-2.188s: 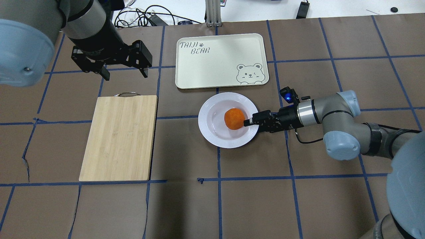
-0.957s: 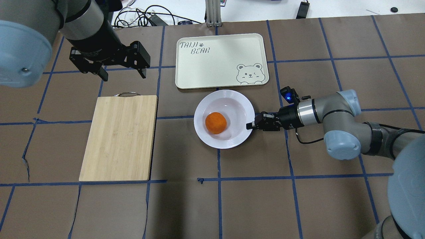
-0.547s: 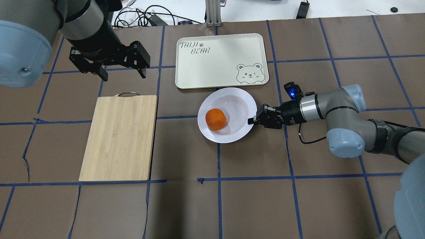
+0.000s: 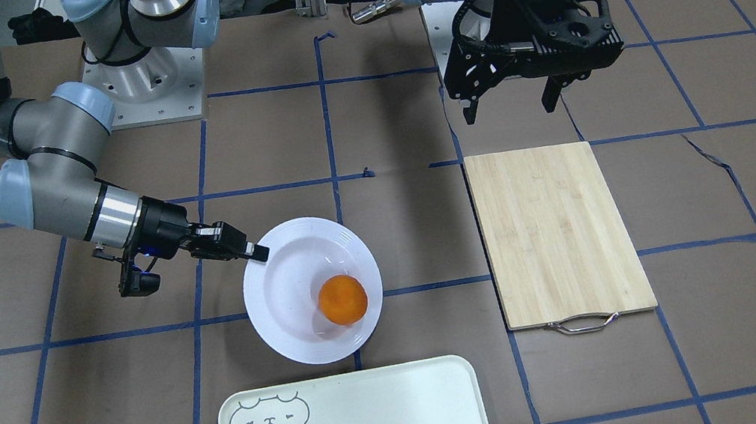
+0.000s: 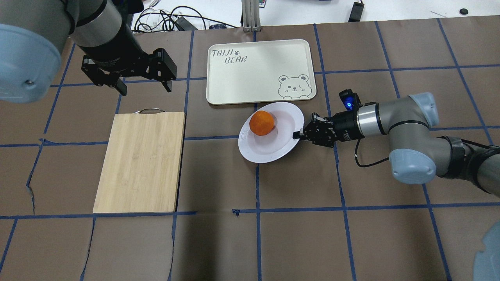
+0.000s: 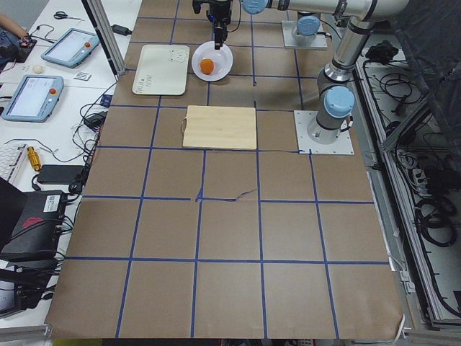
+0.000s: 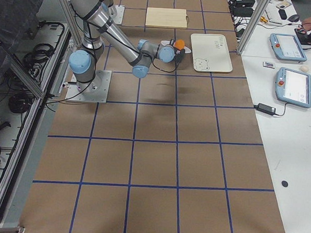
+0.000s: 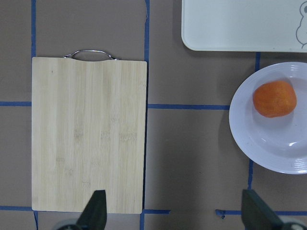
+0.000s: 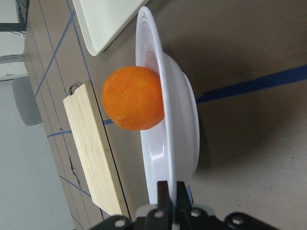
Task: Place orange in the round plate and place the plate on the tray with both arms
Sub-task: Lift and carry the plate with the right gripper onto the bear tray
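The orange (image 5: 261, 123) sits in the round plate (image 5: 269, 152), just beside the tray (image 5: 258, 78). The right end effector (image 5: 297, 135) pinches the tilted plate's rim, while the left end effector (image 5: 147, 89) hangs spread, well apart. Next, I reckon: level it and carry it onto the tray.

The tray (image 5: 258, 72) bears the words "TAIJI BEAR" (grey lettering, in the corner opposite its bear face).

Bamboo board (image 5: 140, 162) flat on table (image 5: 312, 242), toward left end, metal handle (image 5: 149, 111) facing far edge. Black cables (image 5: 180, 23) beyond far edge. Blue tape grid (image 5: 390, 206) across brown table cover.
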You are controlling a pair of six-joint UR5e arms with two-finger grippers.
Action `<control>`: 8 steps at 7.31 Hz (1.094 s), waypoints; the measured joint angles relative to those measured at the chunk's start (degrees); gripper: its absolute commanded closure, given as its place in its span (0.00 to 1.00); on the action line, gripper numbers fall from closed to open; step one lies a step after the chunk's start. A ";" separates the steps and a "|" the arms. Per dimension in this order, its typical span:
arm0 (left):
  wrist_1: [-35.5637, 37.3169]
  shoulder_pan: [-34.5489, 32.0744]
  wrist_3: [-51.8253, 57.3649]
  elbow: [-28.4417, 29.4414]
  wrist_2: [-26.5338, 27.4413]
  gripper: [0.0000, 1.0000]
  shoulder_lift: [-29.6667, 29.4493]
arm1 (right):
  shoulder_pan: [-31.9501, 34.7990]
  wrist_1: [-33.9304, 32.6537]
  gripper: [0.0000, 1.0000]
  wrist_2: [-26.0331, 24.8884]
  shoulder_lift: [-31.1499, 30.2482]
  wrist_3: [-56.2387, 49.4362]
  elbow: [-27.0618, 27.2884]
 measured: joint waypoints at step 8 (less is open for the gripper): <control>0.00 0.00 0.03 -0.03 0.01 0.00 0.05 | 0.27 -6.46 1.00 12.14 15.17 5.85 -21.22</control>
